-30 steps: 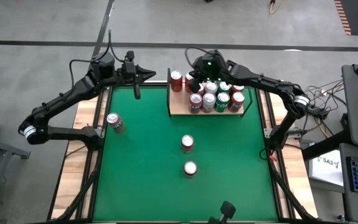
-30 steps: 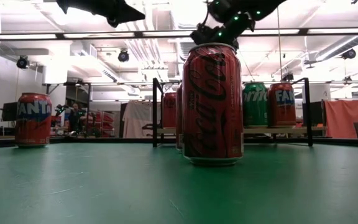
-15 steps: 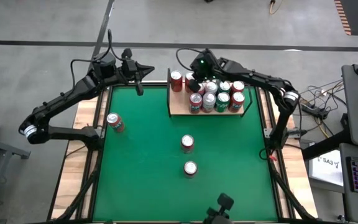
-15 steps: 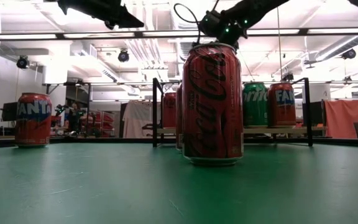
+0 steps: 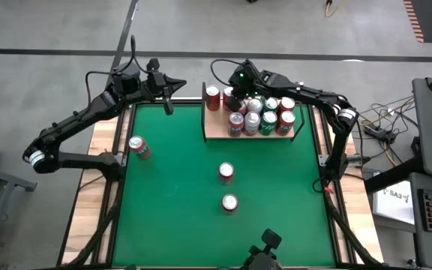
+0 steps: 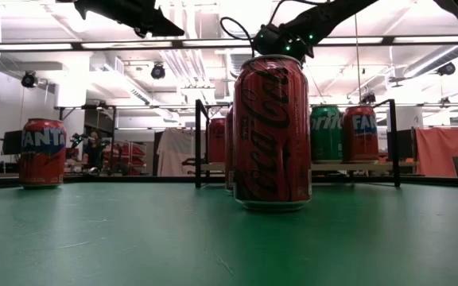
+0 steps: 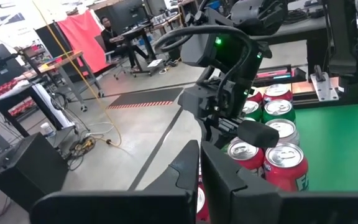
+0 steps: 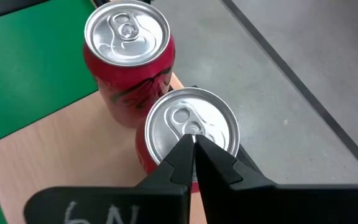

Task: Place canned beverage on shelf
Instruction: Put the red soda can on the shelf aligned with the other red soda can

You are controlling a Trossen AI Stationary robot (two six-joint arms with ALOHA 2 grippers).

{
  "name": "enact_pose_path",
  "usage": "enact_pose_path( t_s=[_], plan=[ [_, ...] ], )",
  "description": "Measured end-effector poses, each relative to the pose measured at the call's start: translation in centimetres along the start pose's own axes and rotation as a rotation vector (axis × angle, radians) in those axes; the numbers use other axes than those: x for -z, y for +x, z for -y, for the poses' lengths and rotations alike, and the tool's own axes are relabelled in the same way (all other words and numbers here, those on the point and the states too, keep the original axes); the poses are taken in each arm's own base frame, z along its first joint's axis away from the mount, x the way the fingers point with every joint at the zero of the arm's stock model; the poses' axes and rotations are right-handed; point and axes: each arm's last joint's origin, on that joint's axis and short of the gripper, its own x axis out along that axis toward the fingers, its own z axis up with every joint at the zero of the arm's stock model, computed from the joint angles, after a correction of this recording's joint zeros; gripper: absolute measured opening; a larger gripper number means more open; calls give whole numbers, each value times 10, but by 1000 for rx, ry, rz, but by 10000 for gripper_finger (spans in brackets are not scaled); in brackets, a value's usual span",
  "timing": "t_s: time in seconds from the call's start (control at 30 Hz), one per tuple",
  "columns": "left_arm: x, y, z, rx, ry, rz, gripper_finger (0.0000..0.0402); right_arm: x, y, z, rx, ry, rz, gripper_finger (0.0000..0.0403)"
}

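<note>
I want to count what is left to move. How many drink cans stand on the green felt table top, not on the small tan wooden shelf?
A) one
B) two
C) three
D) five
C: the high view shows three cans on the green felt: one near the left edge and two in the middle, all off the tan wooden shelf.

Can under right gripper: brushed aluminium lid, glossy red painted wall; same for can just beyond it. Shelf: smooth matt light wood. Gripper fingers: matt black plastic. Tabletop beside shelf: matt green felt. Floor: dull grey concrete
</note>
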Motion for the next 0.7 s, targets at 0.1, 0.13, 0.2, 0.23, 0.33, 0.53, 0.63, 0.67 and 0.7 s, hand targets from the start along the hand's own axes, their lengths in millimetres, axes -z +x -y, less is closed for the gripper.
enact_pose_path(
  t_s=[0.1, 0.13, 0.2, 0.23, 0.33, 0.53, 0.63, 0.67, 0.7],
  plan=[
    [0, 0, 0, -2, 0, -1, 0, 0, 0, 1, 36, -1, -7, 9],
    [0, 0, 0, -3, 0, -1, 0, 1, 0, 1, 42, -1, -10, 9],
    [0, 0, -1, -3, 0, -2, 0, 1, 0, 1, 45, -2, -15, 9],
    [0, 0, 0, -3, 0, -2, 0, 1, 0, 1, 45, -3, -18, 9],
    [0, 0, 0, -3, 0, -2, 0, 3, 0, 1, 46, -4, -32, 9],
    [0, 0, 0, -3, 0, -2, 0, 4, -2, 1, 44, -5, -51, 9],
    [0, 0, 0, -3, -1, -2, 0, 4, -4, 1, 66, -6, -55, 9],
    [0, 0, 0, -3, -1, -2, 0, 5, -5, 2, 75, -7, -60, 9],
    [0, 0, -1, -3, -1, -2, 0, 5, -5, 2, 83, -7, -64, 9]
  ],
)
